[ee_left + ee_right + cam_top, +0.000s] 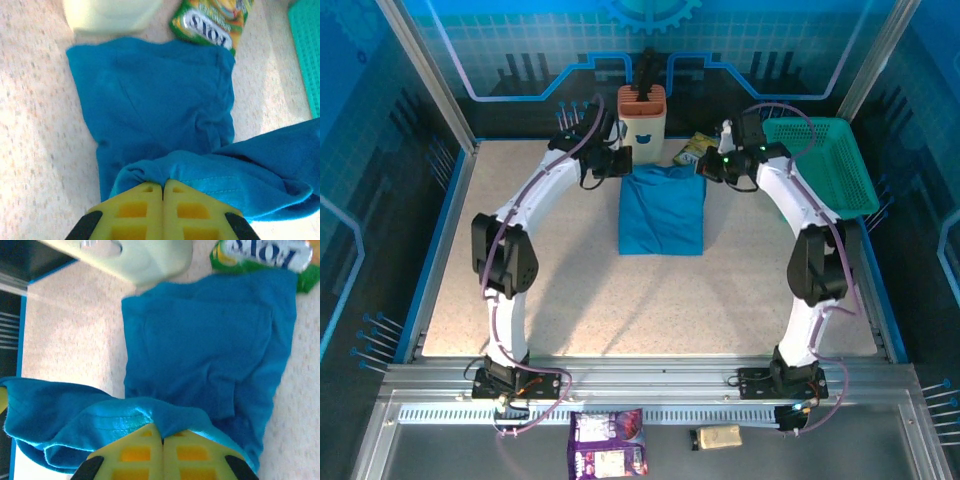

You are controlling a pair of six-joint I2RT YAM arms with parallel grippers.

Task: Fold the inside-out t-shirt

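L gripper [163, 186] & R gripper [162, 432] each pinched shut on far edge of t-shirt [662, 212], held up over table [570, 300] beside snack packet [210, 20]; cloth prob. light, limp, saggy, so grip corners/edges.

The t-shirt [662, 212] is plain medium blue. The table [620, 310] is beige with fine dark speckles. At its far right corner the mesh basket [825, 165] is teal. The snack packet [212, 22] is green and yellow with white lettering. The left gripper [163, 187] and right gripper [162, 432] are yellow.
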